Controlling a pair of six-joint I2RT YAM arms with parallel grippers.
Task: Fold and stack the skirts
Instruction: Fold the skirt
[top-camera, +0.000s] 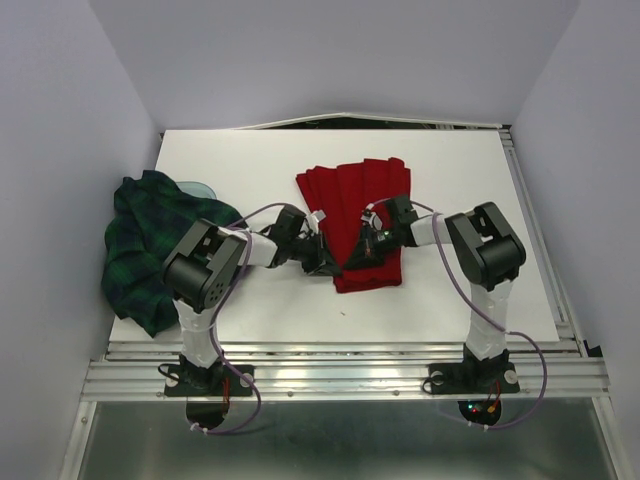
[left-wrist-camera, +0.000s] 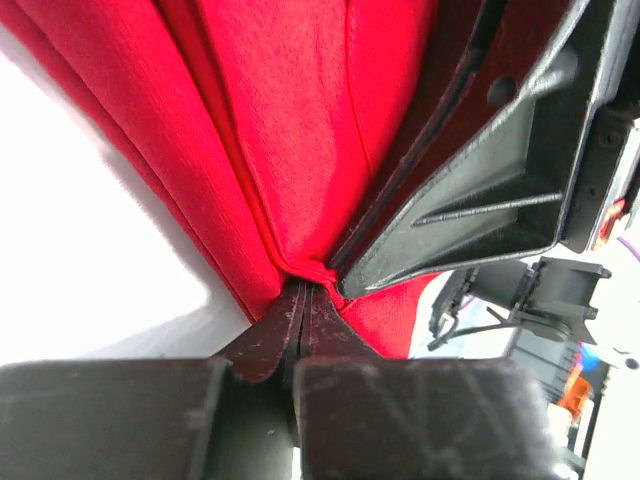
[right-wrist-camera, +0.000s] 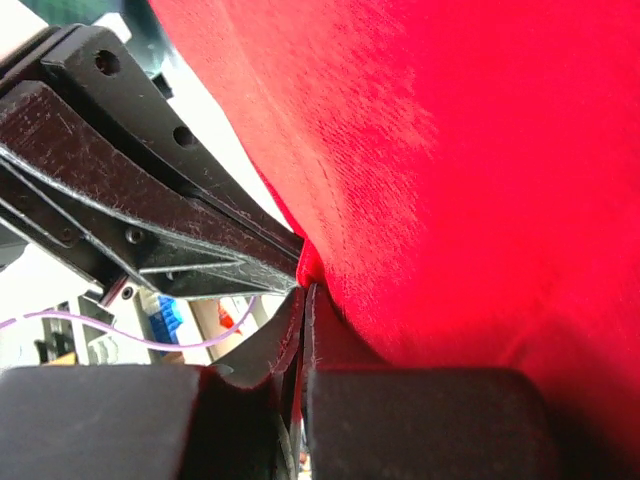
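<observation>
The red pleated skirt (top-camera: 360, 205) lies spread near the middle of the white table; its near part is lifted. My left gripper (top-camera: 327, 262) and right gripper (top-camera: 362, 243) meet at its near left edge, tips close together. In the left wrist view the left gripper (left-wrist-camera: 303, 290) is shut on a fold of the red skirt (left-wrist-camera: 290, 130). In the right wrist view the right gripper (right-wrist-camera: 305, 287) is shut on the red skirt's (right-wrist-camera: 470, 150) edge. The green and navy plaid skirt (top-camera: 150, 245) lies crumpled at the table's left edge, apart from both grippers.
The white table (top-camera: 450, 180) ends at a metal rail (top-camera: 330, 352) near the arm bases. Pale walls (top-camera: 60, 150) close in the left, right and back. A pale round object (top-camera: 200, 187) peeks out behind the plaid skirt.
</observation>
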